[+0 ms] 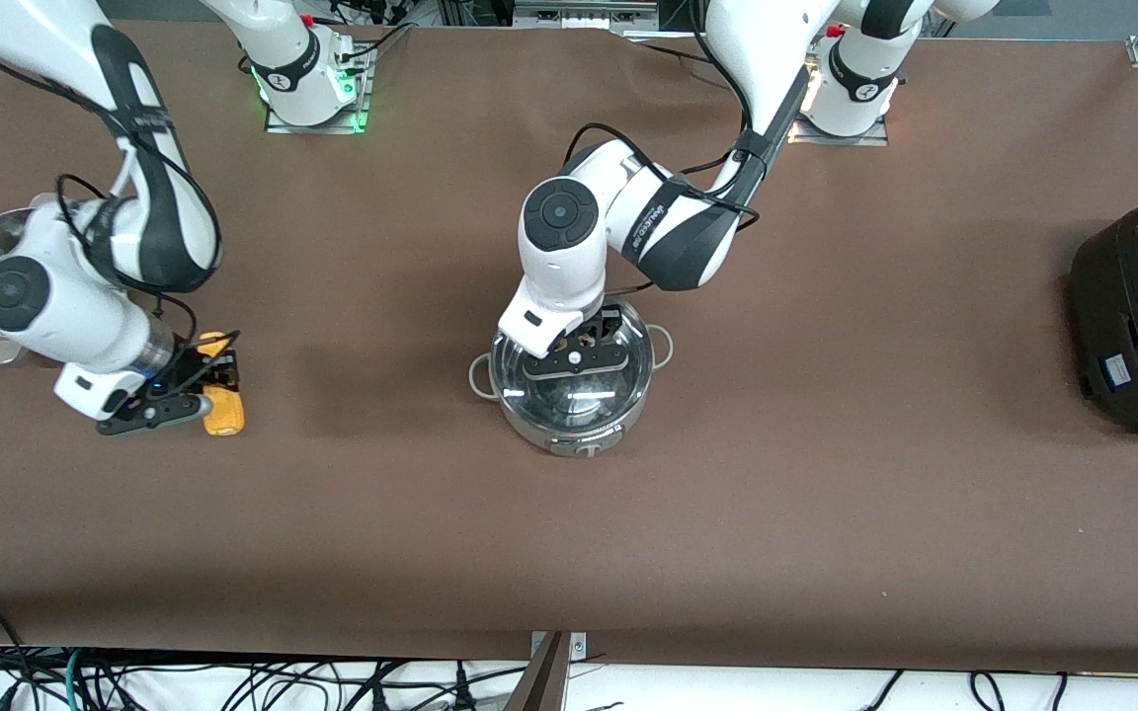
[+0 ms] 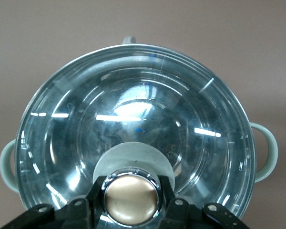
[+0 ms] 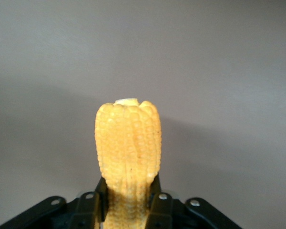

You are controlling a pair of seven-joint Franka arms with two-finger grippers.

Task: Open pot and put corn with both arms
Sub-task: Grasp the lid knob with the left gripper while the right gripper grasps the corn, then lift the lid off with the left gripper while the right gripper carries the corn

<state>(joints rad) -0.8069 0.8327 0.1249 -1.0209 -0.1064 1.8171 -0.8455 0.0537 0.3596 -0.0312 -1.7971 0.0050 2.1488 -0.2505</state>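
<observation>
Corn (image 3: 128,148), pinched in the right gripper (image 1: 196,393) at the right arm's end of the table (image 1: 826,494), could not hit glass if the left gripper (image 2: 131,200), clamping the knob (image 2: 132,199), drops the pot (image 1: 574,395) lid (image 2: 133,129).

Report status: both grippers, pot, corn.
Left gripper shut on lid knob, lid on pot. Right gripper shut on corn above the table. Nothing in the way.
</observation>
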